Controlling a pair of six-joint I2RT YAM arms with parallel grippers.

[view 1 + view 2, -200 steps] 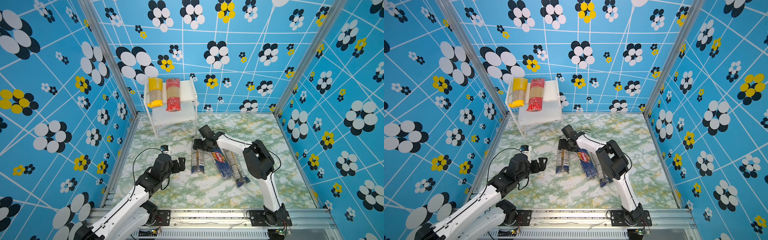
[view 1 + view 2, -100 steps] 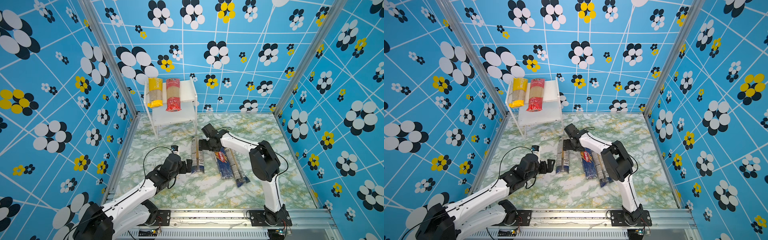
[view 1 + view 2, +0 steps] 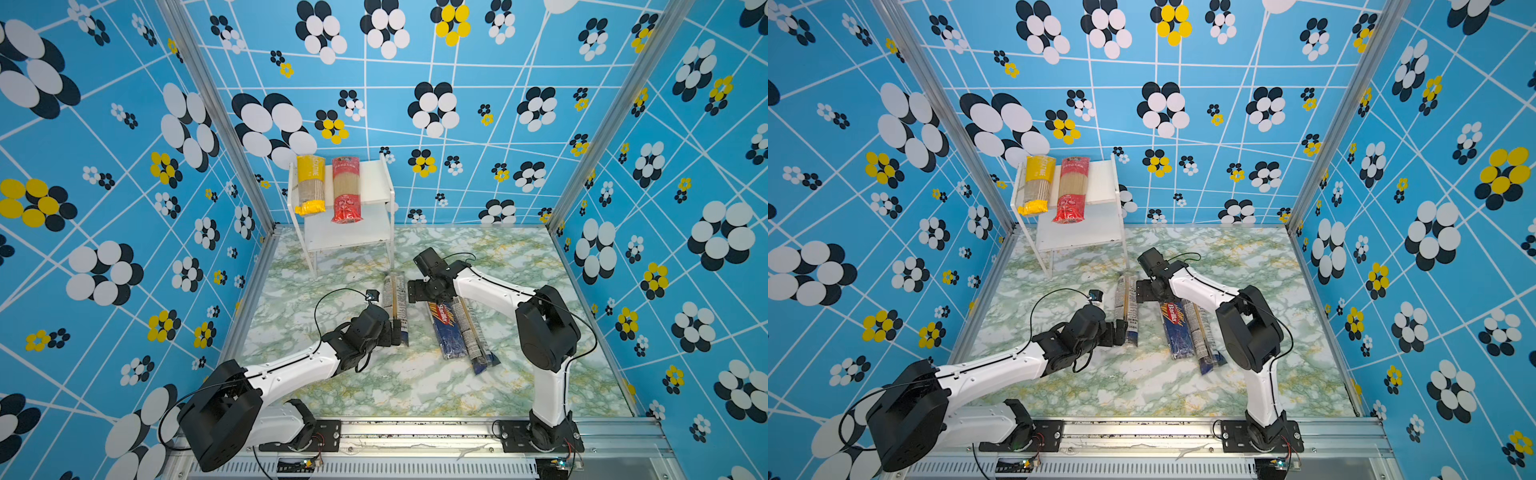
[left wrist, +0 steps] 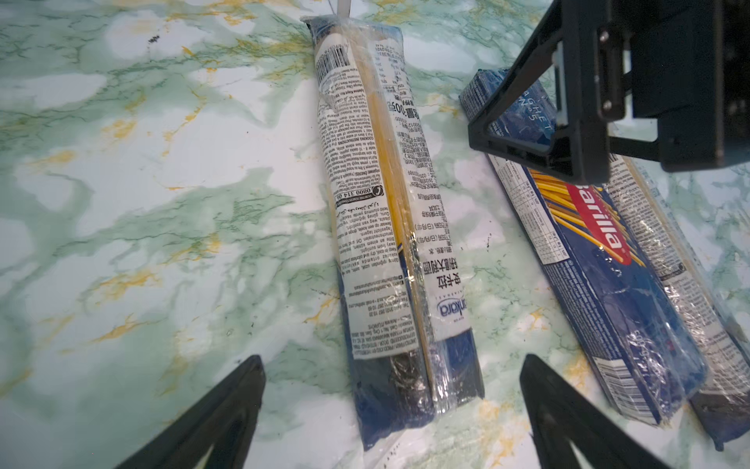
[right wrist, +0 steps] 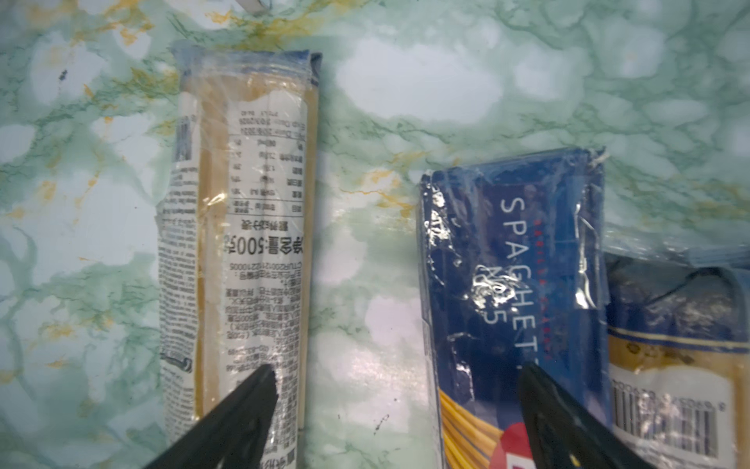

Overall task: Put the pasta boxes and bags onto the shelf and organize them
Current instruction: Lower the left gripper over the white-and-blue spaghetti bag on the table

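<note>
- Slim clear text-covered spaghetti bag (image 3: 395, 301) lies flat, five o'clock from white two-tier shelf (image 3: 353, 237).
- Left gripper (image 4: 389, 365), wide open and empty, straddles its end; right gripper (image 5: 397, 373) likewise open, empty.
- Likely light, brittle, slippery: pinch across width.

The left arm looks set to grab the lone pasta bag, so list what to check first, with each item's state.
1. Left gripper open: ok.
2. Lone bag end lined up between its jaws: ok.
3. Right gripper off that bag: cannot tell; it hangs open at the far end.
4. Bag apart from blue box: ok, table shows between.
5. Room on shelf: ok, bare board right of the yellow bag and red bag.
</note>
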